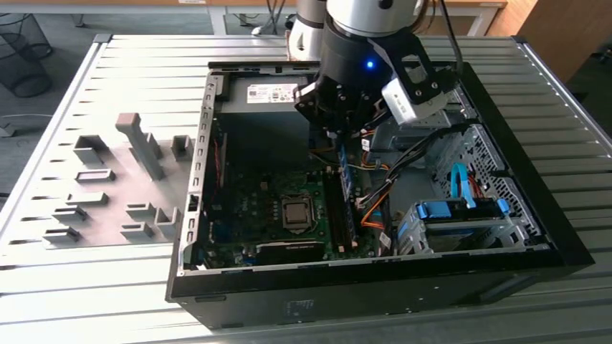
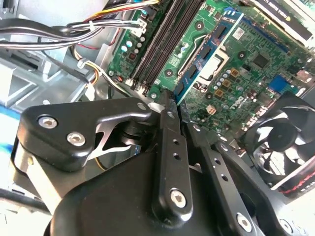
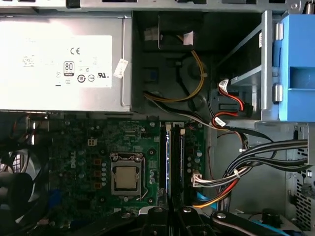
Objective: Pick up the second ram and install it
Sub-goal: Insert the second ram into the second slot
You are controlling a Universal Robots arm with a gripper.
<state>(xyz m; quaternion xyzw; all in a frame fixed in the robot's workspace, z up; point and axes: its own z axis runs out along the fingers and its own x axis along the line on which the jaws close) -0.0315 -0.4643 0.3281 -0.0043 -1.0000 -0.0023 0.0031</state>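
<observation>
Gripper [image 2: 178, 110] clamping flat blue-green second ram [image 2: 209, 49], over black slots [image 3: 170, 157]

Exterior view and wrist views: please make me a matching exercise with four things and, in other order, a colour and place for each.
1. second ram
2. power supply
3. fixture blocks
4. case fan

A. grey, on the table outside the computer case
B. black, beside the motherboard
C. silver, with a printed label
D. blue-green, in the end effector, over the memory slots

Pairs: 1-D, 2-C, 3-A, 4-B

The second ram [image 2: 206, 49], a blue-green board on edge, stands over the black motherboard slots [image 2: 165, 37]
</observation>
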